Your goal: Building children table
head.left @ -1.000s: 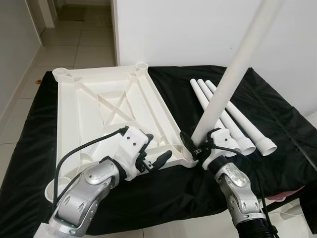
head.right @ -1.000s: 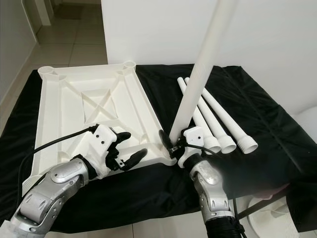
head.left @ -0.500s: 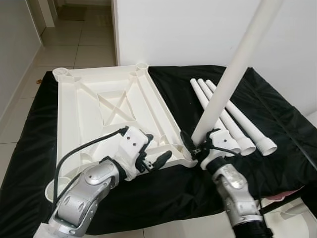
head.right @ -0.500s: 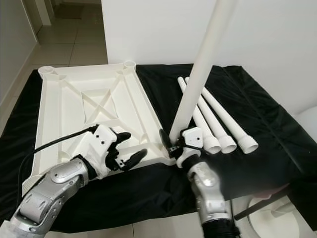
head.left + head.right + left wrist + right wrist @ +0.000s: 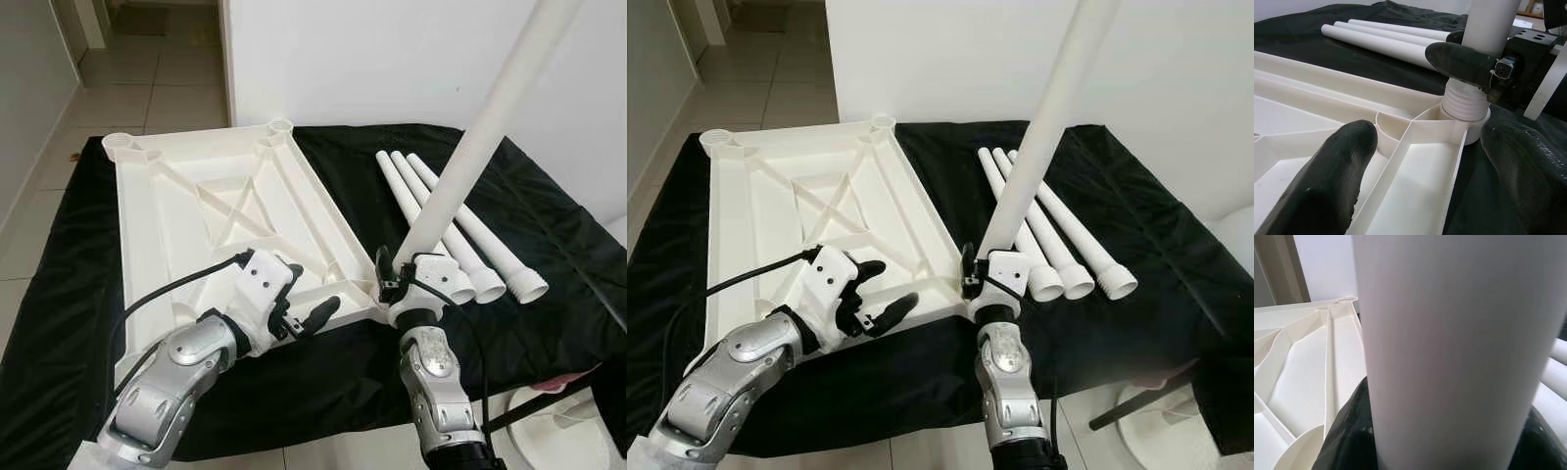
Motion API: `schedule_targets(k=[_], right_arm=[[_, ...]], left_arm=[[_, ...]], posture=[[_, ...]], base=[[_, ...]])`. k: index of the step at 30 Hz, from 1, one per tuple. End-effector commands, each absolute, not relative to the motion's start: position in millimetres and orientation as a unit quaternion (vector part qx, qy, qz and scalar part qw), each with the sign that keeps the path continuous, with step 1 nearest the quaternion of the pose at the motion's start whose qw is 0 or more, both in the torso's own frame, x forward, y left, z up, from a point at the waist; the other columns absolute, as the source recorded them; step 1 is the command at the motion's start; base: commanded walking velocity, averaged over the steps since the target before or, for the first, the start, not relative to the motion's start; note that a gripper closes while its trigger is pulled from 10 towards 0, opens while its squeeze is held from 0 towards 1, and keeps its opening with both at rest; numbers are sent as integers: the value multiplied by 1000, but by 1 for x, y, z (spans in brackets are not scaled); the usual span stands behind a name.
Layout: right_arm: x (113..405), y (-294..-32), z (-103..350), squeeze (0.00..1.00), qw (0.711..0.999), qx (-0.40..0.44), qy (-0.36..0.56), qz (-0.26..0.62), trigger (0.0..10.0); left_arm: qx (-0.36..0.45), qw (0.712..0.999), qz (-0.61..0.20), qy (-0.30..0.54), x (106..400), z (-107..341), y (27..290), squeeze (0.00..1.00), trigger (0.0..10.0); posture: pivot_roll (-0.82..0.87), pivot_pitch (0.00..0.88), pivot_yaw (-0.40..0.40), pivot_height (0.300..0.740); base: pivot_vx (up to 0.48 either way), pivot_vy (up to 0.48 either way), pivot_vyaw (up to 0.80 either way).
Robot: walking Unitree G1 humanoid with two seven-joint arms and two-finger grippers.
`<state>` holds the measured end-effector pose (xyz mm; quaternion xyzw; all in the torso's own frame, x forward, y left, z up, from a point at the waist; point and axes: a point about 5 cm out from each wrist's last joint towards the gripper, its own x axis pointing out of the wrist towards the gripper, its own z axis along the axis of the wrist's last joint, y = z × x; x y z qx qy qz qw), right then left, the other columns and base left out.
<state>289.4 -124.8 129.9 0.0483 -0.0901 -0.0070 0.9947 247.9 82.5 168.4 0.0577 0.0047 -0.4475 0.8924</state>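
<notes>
Lying just beside right pincer (image 5: 397, 281): three spare legs (image 5: 460, 240), black cloth (image 5: 549, 245).

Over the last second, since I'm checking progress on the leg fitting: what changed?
The right gripper, shut on the upright leg, turned at the wrist and the leg tipped a little further right in the tabletop's near corner socket. The left gripper stayed open over the tabletop's near edge, and the three spare legs lay as before on the black cloth.
</notes>
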Motion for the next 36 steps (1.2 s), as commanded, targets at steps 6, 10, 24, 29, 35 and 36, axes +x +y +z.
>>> schedule_targets(k=[6,10,24,29,35,36], right_arm=[[292,-133,123,1000,994,65,-82,20,10000],[296,-137,127,1000,993,64,-90,37,10000],[305,-161,138,0,973,-4,-79,218,10000],[307,-175,139,0,958,-22,-57,281,10000],[309,-186,140,0,942,-45,-35,331,10000],[310,-188,142,0,934,-55,-28,352,9059]], left_arm=[[61,893,-447,14,250,163,80,0,10000],[60,892,-447,17,249,160,80,0,10000],[55,895,-443,25,246,154,73,0,10000],[55,893,-446,26,246,153,70,0,10000],[59,889,-453,28,245,152,68,0,10000],[61,888,-454,28,245,152,68,0,10000]], posture=[[-23,63,-27,740],[-22,62,-27,740],[-25,56,-38,740],[-33,47,-35,740],[-37,39,-32,740],[-37,39,-32,740]], base=[[0,0,0],[0,0,0],[0,0,0],[0,0,0],[0,0,0],[0,0,0]])
